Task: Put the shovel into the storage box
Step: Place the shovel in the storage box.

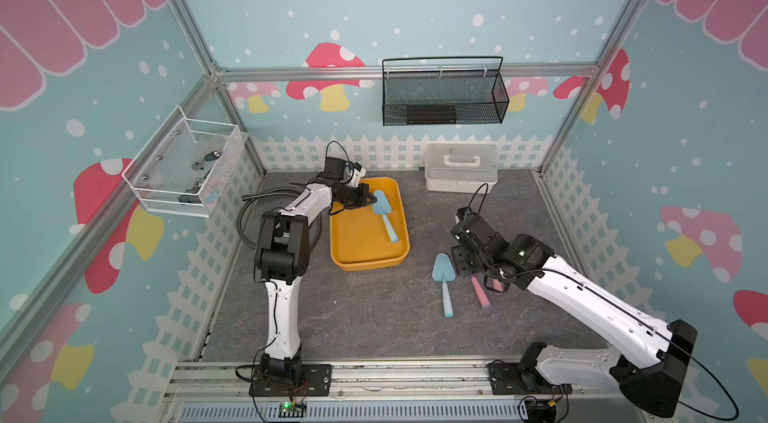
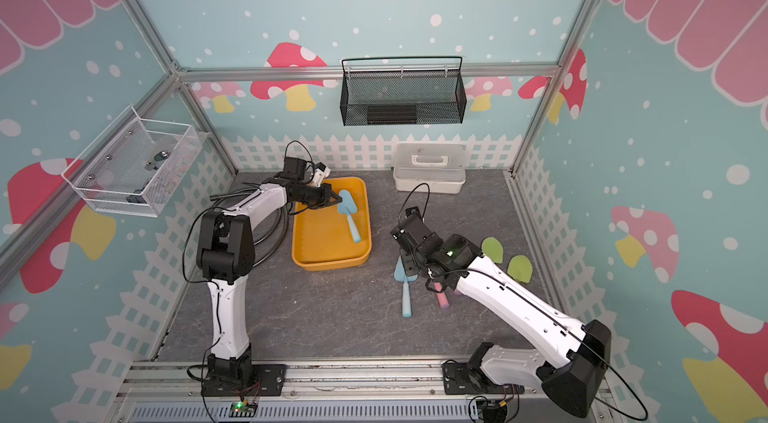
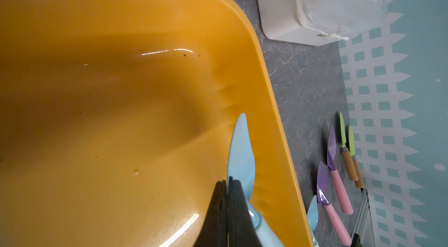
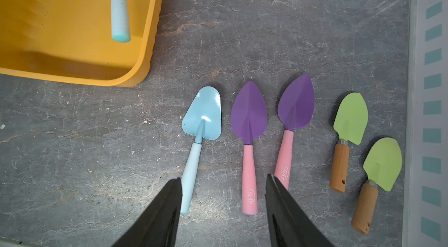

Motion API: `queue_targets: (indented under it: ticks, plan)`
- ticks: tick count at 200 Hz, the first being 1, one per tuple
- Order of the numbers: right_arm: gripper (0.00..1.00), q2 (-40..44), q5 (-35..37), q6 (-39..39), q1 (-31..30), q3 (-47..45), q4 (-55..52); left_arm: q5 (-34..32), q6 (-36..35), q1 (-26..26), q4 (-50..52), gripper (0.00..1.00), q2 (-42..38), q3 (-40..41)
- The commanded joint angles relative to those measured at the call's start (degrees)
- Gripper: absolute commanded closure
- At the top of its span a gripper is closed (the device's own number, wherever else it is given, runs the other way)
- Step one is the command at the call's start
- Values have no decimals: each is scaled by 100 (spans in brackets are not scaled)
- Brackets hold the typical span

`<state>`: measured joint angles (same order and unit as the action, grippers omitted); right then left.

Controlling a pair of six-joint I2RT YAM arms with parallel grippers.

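Right pincer hovers over the desk, jaws half apart, nothing held. Straight ahead in its wrist view lies a purple shovel, pink handle toward the pincer and blade pointing away, so the jaws stand across its long axis. That looks a fair line for a grab. The loose blue shovel lies beside one jaw. This arm is plainly the nearer. Beyond sits the storage box. There the left pincer is closed tight by the blade of the boxed blue shovel. Whether it pinches it, can't tell.
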<state>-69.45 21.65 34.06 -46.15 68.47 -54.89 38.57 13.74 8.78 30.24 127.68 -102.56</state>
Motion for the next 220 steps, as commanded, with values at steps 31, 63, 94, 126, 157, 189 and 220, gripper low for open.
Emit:
queue_targets:
  ticks: [31, 63, 94, 126, 157, 189, 220]
  plan:
    - [42, 250, -183, 187, 12, -272, 33, -68, -365, 62, 783, 100, 495, -654]
    - [42, 188, -272, 188, 10, -281, 38, -205, -473, 115, 1050, 96, 687, -880]
    - [42, 106, -396, 219, 10, -290, 40, -262, -484, 152, 1111, 85, 749, -881]
    - [41, 122, -451, 205, 14, -281, 40, -307, -504, 177, 1129, 77, 811, -866]
    - [41, 85, -584, 198, 12, -324, 40, -479, -507, 177, 1137, 71, 801, -877]
    - [41, -32, -770, 187, 10, -451, -24, -622, -494, 151, 1156, 67, 486, -866]
    - [41, -165, -1018, 317, 10, -832, -31, -492, -456, 184, 1140, 65, -231, -757]
